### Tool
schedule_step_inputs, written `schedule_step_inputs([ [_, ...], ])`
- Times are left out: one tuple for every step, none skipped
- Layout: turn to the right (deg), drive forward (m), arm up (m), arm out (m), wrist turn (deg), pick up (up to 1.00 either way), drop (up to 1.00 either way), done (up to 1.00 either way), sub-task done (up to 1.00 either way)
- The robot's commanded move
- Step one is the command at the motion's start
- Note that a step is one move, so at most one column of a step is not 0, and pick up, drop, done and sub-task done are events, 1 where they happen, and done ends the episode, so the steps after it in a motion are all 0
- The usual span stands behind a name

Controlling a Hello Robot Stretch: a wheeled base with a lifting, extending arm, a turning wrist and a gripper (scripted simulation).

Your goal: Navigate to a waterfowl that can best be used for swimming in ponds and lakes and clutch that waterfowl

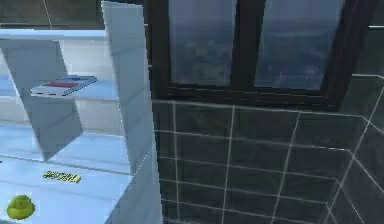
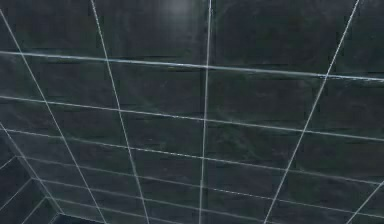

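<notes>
A small yellow-green rounded blob (image 1: 22, 208) sits on the lowest visible shelf of a white shelving unit (image 1: 125, 90) at the forward view's bottom left corner; its shape is too small to name. On the same shelf lies a small flat yellow item (image 1: 62, 177). One shelf higher rests a flat grey and red thing like a book (image 1: 62, 87).
A dark-framed window (image 1: 255, 45) fills the upper right of the forward view above a dark tiled wall (image 1: 250, 150) with pale grout lines. The arm side view faces a close dark tiled wall (image 2: 200, 110).
</notes>
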Motion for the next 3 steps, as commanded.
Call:
schedule_step_inputs([
  [0.0,0.7,0.0,0.0,0.0,0.0,0.0,0.0,0.0],
  [33.0,0.0,0.0,0.0,0.0,0.0,0.0,0.0,0.0],
  [0.0,0.05,0.0,0.0,0.0,0.0,0.0,0.0,0.0],
])
